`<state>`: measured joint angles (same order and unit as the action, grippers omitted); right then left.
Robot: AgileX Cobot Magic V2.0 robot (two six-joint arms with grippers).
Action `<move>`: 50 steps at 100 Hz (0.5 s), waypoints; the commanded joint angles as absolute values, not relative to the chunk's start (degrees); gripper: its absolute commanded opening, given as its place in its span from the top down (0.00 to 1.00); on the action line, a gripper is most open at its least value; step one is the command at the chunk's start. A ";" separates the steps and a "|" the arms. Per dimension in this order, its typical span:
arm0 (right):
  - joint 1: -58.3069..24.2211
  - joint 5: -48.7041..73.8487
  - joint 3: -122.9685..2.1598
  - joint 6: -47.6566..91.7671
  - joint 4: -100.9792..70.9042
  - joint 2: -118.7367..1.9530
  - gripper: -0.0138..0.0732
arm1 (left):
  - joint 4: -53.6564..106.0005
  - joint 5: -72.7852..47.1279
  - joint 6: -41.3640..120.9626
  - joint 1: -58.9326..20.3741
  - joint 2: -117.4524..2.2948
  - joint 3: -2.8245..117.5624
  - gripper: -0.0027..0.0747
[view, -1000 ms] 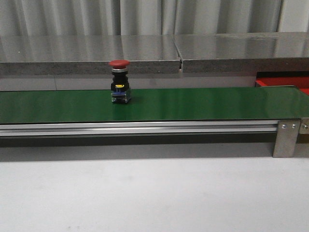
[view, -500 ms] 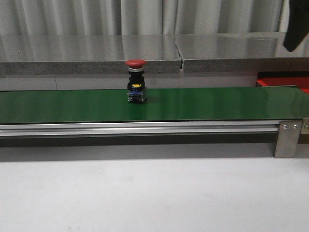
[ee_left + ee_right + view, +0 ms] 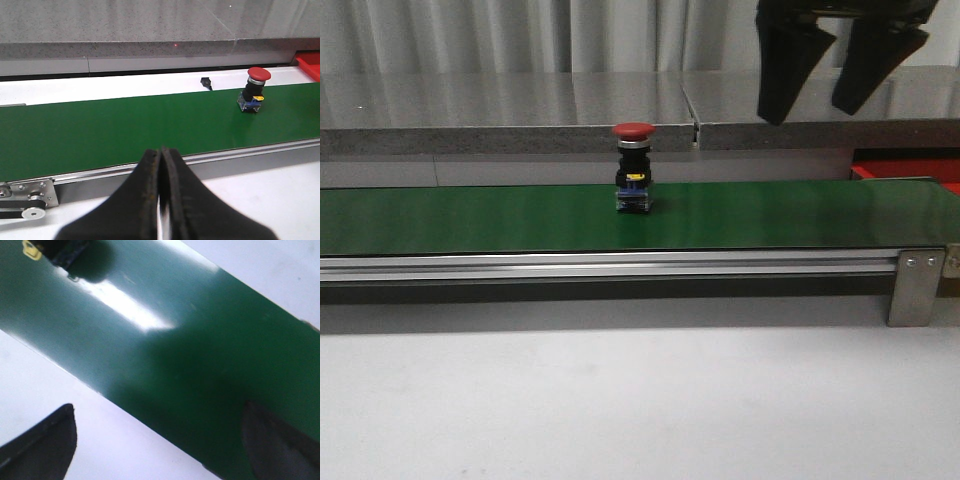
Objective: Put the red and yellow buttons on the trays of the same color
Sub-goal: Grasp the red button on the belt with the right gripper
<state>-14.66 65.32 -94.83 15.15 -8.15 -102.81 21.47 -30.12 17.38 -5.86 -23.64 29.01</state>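
In the front view, the small push button with a red domed cap (image 3: 633, 168) stands upright on the long green belt (image 3: 470, 215), a little left of the middle. The right gripper (image 3: 818, 108) hangs above the belt, to the right of the button and well apart from it; its black fingers are spread and hold nothing. A corner of the flat bright red plastic tray (image 3: 910, 171) shows behind the belt's right end. In the left wrist view, the left gripper (image 3: 161, 155) is clenched with nothing between its fingers, above the belt's near rail; the button (image 3: 254, 89) stands far off on the belt. In the right wrist view, the wide-apart fingers (image 3: 45, 437) hang over the green belt (image 3: 190, 365), and only a part of the button's body (image 3: 65, 254) shows at the edge.
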 commanded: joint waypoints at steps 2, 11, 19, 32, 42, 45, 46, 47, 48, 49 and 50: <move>-16.41 65.22 -99.70 16.47 -8.65 -102.99 0.09 | 22.99 -26.27 17.31 -6.35 -24.21 30.35 0.99; -17.85 66.26 -102.72 16.58 -8.65 -105.83 0.09 | 22.99 -26.27 17.31 -6.35 -24.21 30.35 0.99; -18.98 66.90 -105.67 16.99 -8.65 -108.05 0.09 | 22.99 -26.27 17.31 -6.35 -24.21 30.35 0.99; -20.60 67.43 -109.86 18.11 -8.65 -111.45 0.09 | 22.99 -26.27 17.31 -6.35 -24.21 30.35 0.99; -21.10 67.38 -112.71 18.11 -8.77 -113.73 0.09 | 22.99 -26.27 17.31 -6.35 -24.21 30.35 0.99; -21.12 67.17 -113.29 18.11 -9.04 -114.31 0.09 | 22.99 -26.27 17.31 -6.35 -24.21 30.35 0.99; -21.17 67.08 -113.41 18.11 -9.15 -114.60 0.09 | 22.99 -26.27 17.31 -6.35 -24.21 30.35 0.99; -21.17 66.85 -113.59 18.11 -9.21 -114.74 0.09 | 22.99 -26.27 17.31 -6.35 -24.21 30.35 0.99; -21.18 66.68 -113.66 18.11 -9.22 -114.95 0.09 | 22.99 -26.27 17.31 -6.35 -24.21 30.35 0.99; -21.18 66.40 -113.78 18.11 -9.22 -115.02 0.09 | 22.99 -26.27 17.31 -6.35 -24.21 30.35 0.99; -21.18 66.26 -113.80 18.11 -9.22 -115.22 0.09 | 22.99 -26.27 17.31 -6.35 -24.21 30.35 0.99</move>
